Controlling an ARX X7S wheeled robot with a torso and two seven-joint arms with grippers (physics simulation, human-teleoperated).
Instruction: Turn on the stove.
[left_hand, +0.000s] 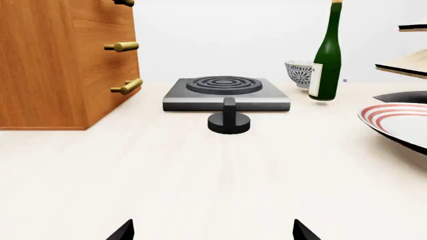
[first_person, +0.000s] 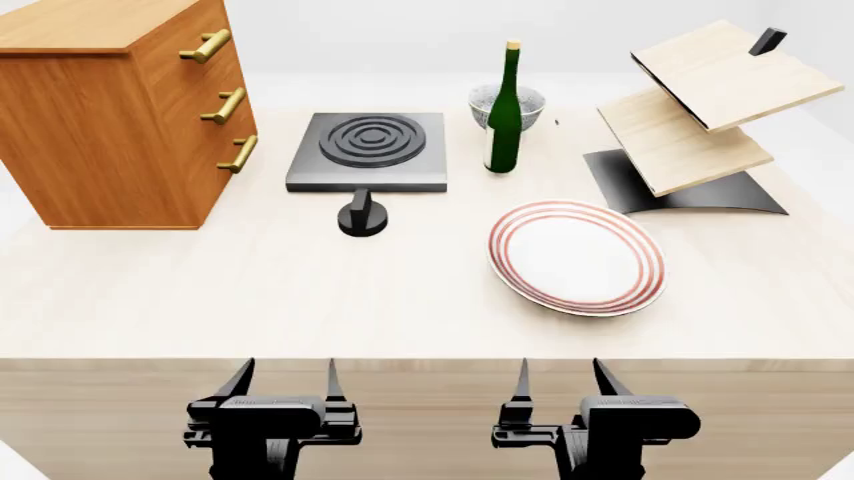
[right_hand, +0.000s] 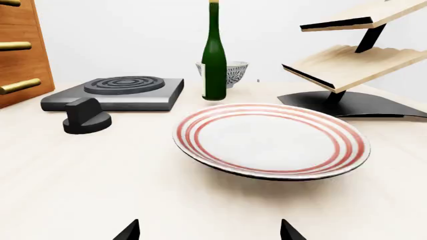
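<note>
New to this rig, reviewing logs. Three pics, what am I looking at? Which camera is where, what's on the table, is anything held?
These are simulator renders of a two-armed wheeled robot. One picture is from its head camera, looking down over the table; the other two are from cameras near each gripper.

In the head view, the left gripper and right gripper sit at the near table edge, both open and holding nothing. In the wrist views only their dark fingertips show.

On the table: the stove, a flat dark hotplate with ring burner, and its black knob just in front. The left wrist camera faces the knob head on. Left of the stove is a wooden drawer cabinet. To its right stand a green bottle with a patterned bowl behind, a red-rimmed plate, and a tilted two-shelf wooden rack.
</note>
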